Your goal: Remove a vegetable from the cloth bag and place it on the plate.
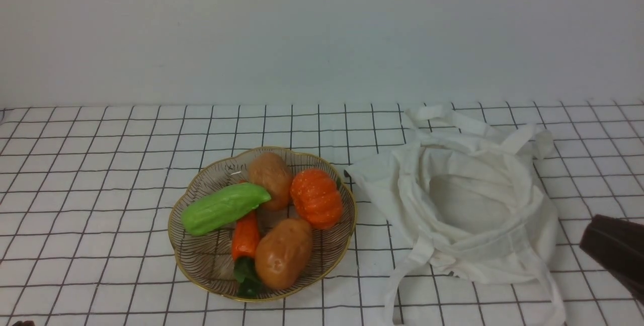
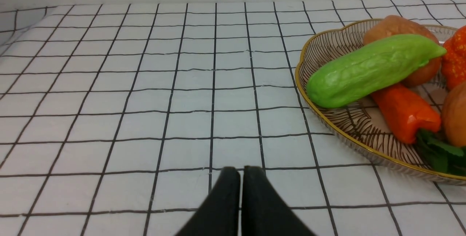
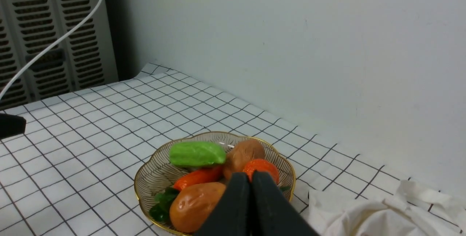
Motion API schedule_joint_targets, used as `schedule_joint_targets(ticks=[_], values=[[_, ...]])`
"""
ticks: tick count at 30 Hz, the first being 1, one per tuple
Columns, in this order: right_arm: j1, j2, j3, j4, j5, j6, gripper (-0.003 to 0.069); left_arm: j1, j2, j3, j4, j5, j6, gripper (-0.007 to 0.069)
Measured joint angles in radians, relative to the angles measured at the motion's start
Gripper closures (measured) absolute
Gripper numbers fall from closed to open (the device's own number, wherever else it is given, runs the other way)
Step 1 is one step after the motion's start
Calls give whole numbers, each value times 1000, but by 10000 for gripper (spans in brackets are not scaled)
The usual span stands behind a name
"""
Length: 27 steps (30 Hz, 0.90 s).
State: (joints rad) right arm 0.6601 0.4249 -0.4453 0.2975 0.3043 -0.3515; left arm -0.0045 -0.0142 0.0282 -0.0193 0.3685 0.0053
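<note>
- Left gripper (image 2: 240, 171) low over the tabletop (image 1: 100, 165), jaws pressed together, empty;
- one plate (image 1: 205, 261) holding one pumpkin (image 1: 316, 198) at its right side, two potatoes (image 1: 283, 253), one carrot (image 1: 245, 235), one green gourd (image 1: 224, 208);
- one cloth bag (image 1: 468, 205), seemingly empty;
- right gripper (image 3: 250, 174), jaws pressed together, empty; placing looks done; next move, probably only parking clear.

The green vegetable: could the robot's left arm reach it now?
Probably yes: the green vegetable lies on top, on the left of the plate, with only bare tablecloth before the left end effector, though its jaws are shut.
</note>
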Motion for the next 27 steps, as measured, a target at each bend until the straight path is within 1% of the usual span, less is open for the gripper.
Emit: schedule_joint_targets(ticks=[14, 17, 18, 21, 22, 23, 24, 25, 27], values=[[0, 0, 6, -2, 100, 4, 673, 0, 0, 0, 0, 0, 0, 632], [0, -17, 37, -57, 92, 45, 673, 0, 0, 0, 0, 0, 0, 632], [-3, -30, 54, -94, 84, 71, 673, 0, 0, 0, 0, 0, 0, 632], [-60, -111, 150, -218, 32, 227, 673, 0, 0, 0, 0, 0, 0, 632], [-66, -117, 157, -233, 27, 237, 673, 0, 0, 0, 0, 0, 0, 632], [-131, -178, 220, -284, 9, 312, 673, 0, 0, 0, 0, 0, 0, 632], [-139, -178, 220, -289, 8, 318, 673, 0, 0, 0, 0, 0, 0, 632], [-203, -235, 274, -318, 3, 352, 673, 0, 0, 0, 0, 0, 0, 632], [-282, -300, 332, -335, 0, 365, 673, 0, 0, 0, 0, 0, 0, 632]])
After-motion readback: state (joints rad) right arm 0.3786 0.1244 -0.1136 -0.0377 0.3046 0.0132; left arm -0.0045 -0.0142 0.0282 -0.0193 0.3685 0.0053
